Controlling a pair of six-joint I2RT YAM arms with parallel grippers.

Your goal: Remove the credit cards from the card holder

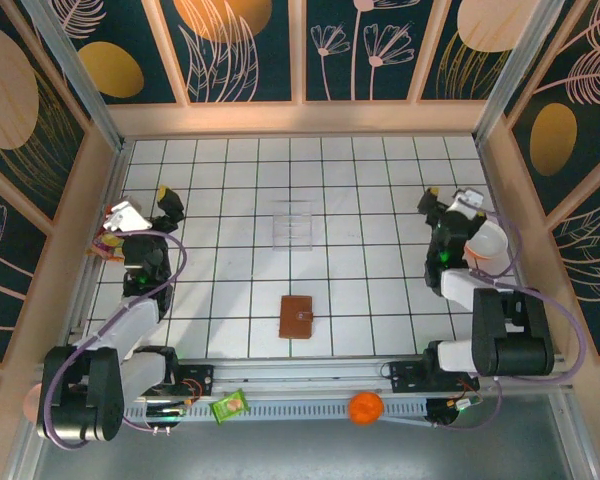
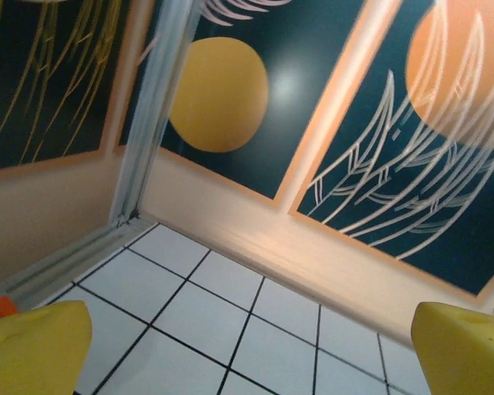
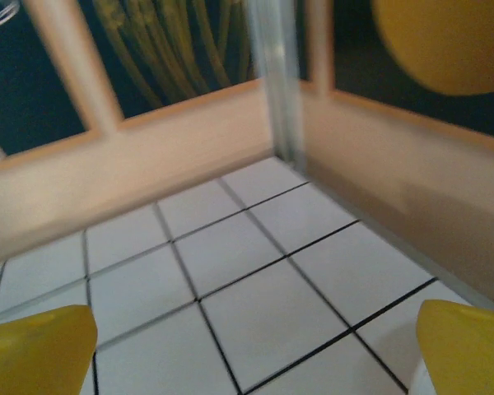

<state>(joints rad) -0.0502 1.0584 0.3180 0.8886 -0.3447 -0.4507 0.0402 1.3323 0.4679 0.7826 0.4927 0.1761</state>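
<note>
The left gripper (image 1: 169, 205) hangs over the left side of the desk (image 1: 380, 280), jaws spread wide with nothing between them. In its wrist view the yellow fingertips (image 2: 33, 350) sit at the two bottom corners, with bare tiles and the painted wall beyond. The right gripper (image 1: 431, 205) mirrors it over the right side, equally wide and empty, and looks at the far right corner of the enclosure.

Between the two arms, nearer their bases, the card holder (image 1: 297, 316) lies flat on the tiles, folded shut, its clasp tab on the right edge. A clear tray (image 1: 291, 225) sits further back on the same centre line, well apart from it. A green packet (image 1: 229, 405) and an orange ball (image 1: 365, 407) rest in the trough by the arm bases, off the work area.

By my reading the task has not yet begun: both arms are well away from the holder. The next move calls for one gripper to come in and pin or lift the holder while the other undoes the clasp and opens the fold.

The credit cards are presumably inside the closed holder, so their number and how they sit cannot be told. The tray looks empty, though its clear walls make that hard to confirm from above
</note>
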